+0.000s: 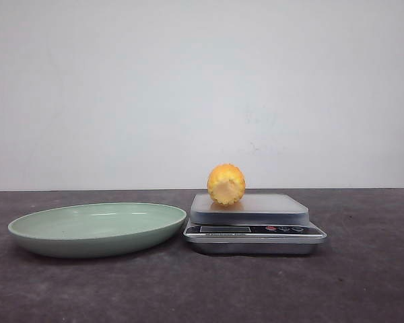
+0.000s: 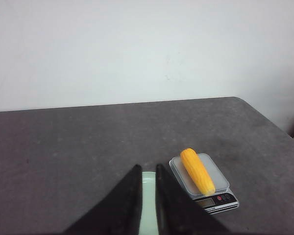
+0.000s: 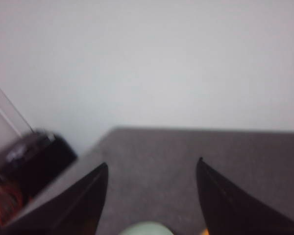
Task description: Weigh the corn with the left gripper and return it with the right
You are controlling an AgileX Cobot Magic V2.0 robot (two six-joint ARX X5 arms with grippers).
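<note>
The yellow-orange corn (image 1: pixel 226 184) lies on the weighing pan of the silver kitchen scale (image 1: pixel 256 232), its pale cut end facing me. In the left wrist view the corn (image 2: pixel 197 171) lies lengthwise across the scale (image 2: pixel 220 199). The pale green plate (image 1: pixel 97 229) sits empty to the left of the scale. My left gripper (image 2: pixel 148 169) is empty, hanging high over the plate (image 2: pixel 148 205), its jaws drawn together with only a slim gap. My right gripper (image 3: pixel 152 166) is wide open, empty and high above the table. Neither gripper shows in the front view.
The dark table ends at a white wall behind. Its right edge and rounded far corner (image 2: pixel 255 110) show in the left wrist view. A blurred dark object (image 3: pixel 29 161) stands off the table's edge in the right wrist view.
</note>
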